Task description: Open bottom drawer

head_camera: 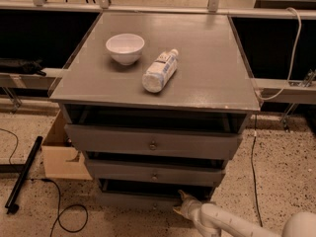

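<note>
The grey cabinet has three drawer fronts stacked under its top. The bottom drawer is the lowest and narrowest front, with a dark gap above it. I can just make out its knob. My gripper sits at the right end of that front, low near the floor, at the tip of my white arm, which comes in from the bottom right. The mid drawer and the top drawer each show a small round knob.
A white bowl and a plastic bottle lying on its side rest on the cabinet top. A cardboard box stands left of the cabinet. A black bar and cables lie on the speckled floor.
</note>
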{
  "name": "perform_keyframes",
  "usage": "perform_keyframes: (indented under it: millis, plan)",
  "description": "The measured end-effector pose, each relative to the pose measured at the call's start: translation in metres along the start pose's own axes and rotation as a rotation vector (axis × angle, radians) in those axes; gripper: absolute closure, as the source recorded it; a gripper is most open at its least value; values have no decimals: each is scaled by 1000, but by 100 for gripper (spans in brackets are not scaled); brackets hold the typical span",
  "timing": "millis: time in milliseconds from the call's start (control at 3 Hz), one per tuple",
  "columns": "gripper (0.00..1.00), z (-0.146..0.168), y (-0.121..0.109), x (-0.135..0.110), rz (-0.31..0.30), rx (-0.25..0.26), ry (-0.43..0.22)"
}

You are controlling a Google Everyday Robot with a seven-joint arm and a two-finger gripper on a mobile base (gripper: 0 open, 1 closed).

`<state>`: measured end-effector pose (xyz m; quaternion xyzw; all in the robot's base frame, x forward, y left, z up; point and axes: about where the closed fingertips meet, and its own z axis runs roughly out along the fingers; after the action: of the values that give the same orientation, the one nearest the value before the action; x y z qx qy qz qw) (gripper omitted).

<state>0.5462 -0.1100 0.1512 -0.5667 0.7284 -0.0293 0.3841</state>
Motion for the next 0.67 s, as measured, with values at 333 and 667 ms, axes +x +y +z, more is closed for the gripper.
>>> perform_keyframes:
  millis: [333,667]
  plan:
    - [85,0,0,0,0,0,0]
    - [100,-7,-2,-2,-8,1,3]
